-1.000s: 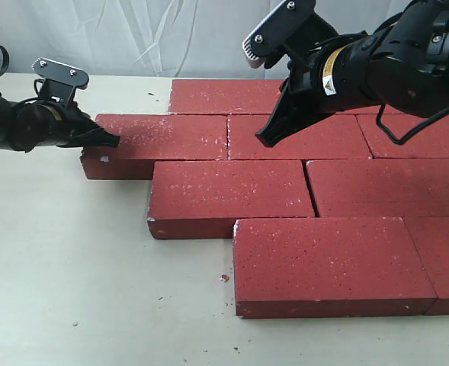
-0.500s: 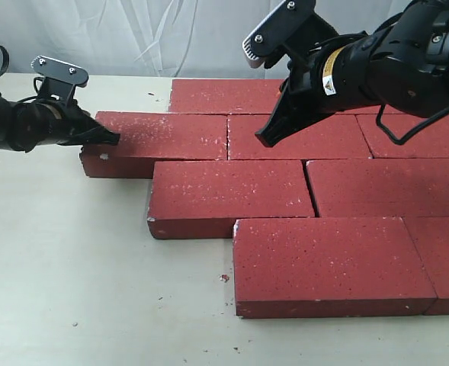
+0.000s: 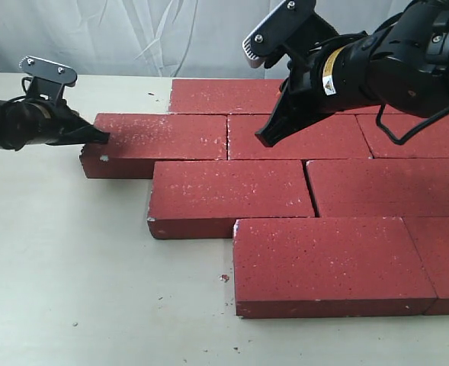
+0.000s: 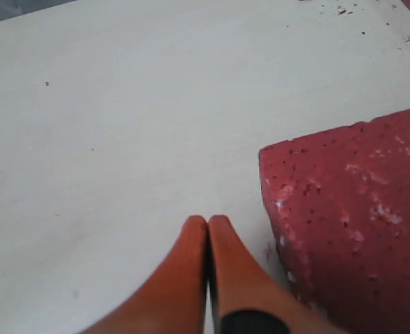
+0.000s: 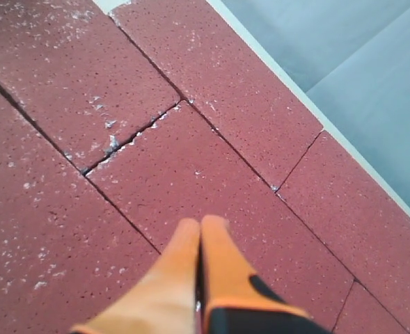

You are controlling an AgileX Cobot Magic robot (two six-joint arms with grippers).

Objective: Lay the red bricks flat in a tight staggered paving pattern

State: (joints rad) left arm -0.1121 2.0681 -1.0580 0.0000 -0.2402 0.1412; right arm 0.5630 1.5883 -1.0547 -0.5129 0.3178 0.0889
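R gripper hides pt of red bricks; right-edge ones cut off.

Pale table, white curtain behind

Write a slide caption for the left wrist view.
Left gripper, fingers shut, poised over the pale table beside the white-speckled corner of a red brick.

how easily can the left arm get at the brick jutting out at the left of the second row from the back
Probably yes: the shut left gripper sits right beside the outer end of that brick, low over the table, and nothing stands between them.
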